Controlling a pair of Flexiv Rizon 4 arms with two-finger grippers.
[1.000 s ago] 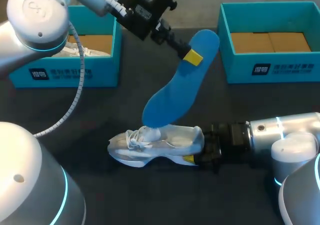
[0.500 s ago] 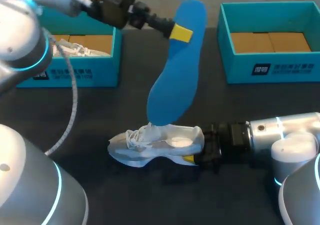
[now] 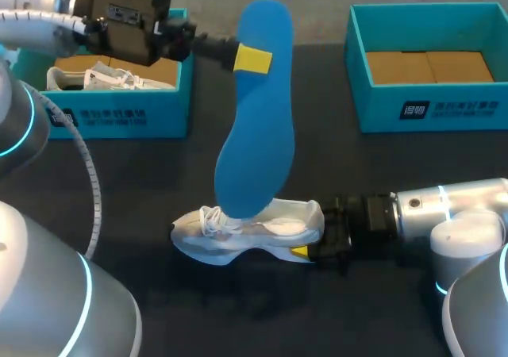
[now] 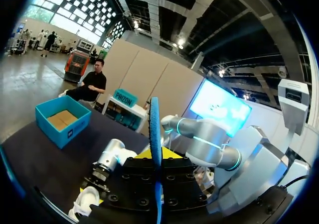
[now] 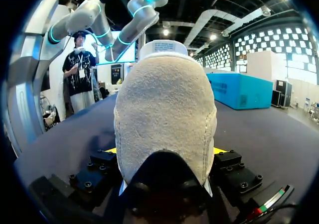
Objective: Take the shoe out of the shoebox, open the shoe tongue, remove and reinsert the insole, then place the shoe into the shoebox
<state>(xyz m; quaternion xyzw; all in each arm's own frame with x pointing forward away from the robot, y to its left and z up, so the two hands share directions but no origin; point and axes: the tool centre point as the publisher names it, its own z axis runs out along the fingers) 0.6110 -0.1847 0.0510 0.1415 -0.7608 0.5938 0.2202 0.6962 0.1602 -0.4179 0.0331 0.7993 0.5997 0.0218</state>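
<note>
My left gripper [image 3: 251, 58] is clenched on the blue insole [image 3: 255, 135]. It pinches the heel end from both sides, and in the left wrist view the insole stands edge-on between the yellow tips. From the gripper the insole hangs steeply down over the dark table [image 3: 373, 159], and its toe end meets the mouth of the white shoe [image 3: 250, 232] near the laces. I cannot tell whether it actually touches.

The shoe sits on the table, well apart from the left gripper. My right gripper [image 3: 313, 250] has it by the heel — the right wrist view shows the suede heel filling the space between the fingers, a yellow tip pressed to each side. The toe points away from that gripper.

The left shoebox [image 3: 119, 119] sits behind my left arm with a second white shoe [image 3: 95, 78] in it. The right shoebox [image 3: 429, 111] stands at the far right, clear of both grippers.
</note>
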